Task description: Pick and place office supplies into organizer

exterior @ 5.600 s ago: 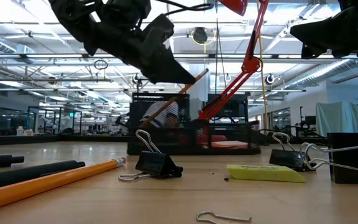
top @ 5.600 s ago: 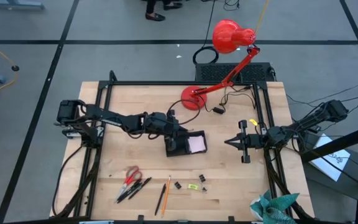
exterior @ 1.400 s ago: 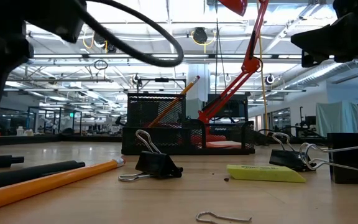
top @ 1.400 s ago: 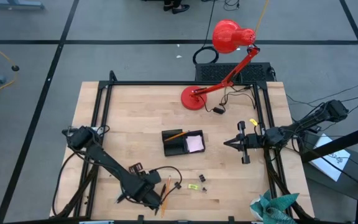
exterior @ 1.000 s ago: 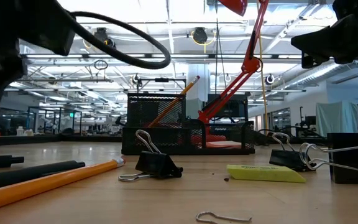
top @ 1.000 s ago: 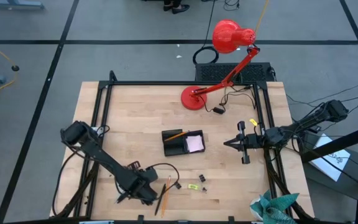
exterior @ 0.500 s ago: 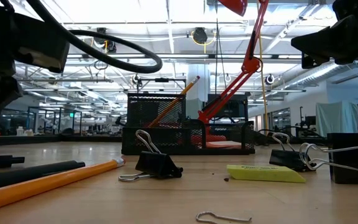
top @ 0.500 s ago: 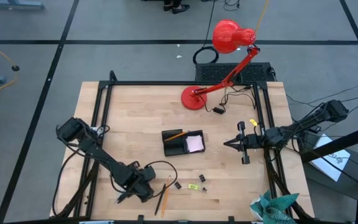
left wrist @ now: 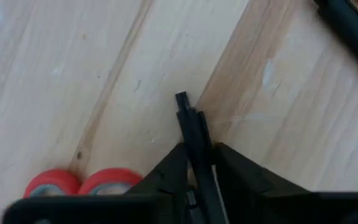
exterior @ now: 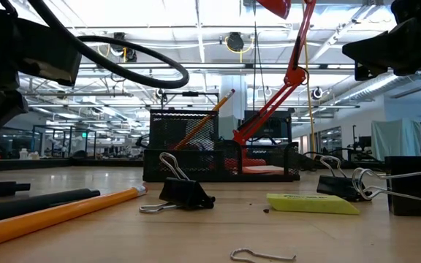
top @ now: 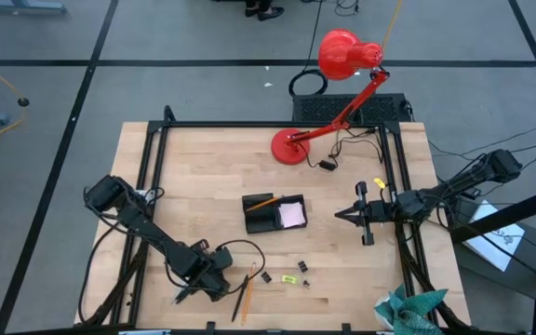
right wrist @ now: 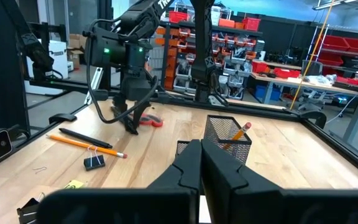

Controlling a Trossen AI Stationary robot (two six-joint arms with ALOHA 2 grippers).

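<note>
The organizer (top: 275, 213) sits mid-counter with a pink pad (top: 292, 215) in its right compartment and an orange pencil (top: 264, 201) leaning in its far one, so I judge the task partly done. Still out on the near part of the counter (top: 203, 167) are the scissors (left wrist: 82, 182), dark pens (exterior: 35, 199), a second pencil (top: 248, 291), binder clips (exterior: 181, 191) and a yellow-green bit (top: 289, 277). The left tool (left wrist: 196, 163) is down at the near left of the counter, its fingers pinched on a thin dark item (left wrist: 190, 124), likely a pen, whose long axis runs straight out from the tool, tip pointing away from it; the red scissor loops lie just beside it. The right tool (right wrist: 201, 167) waits closed and empty at the right side of the counter, pointing left toward the organizer.
</note>
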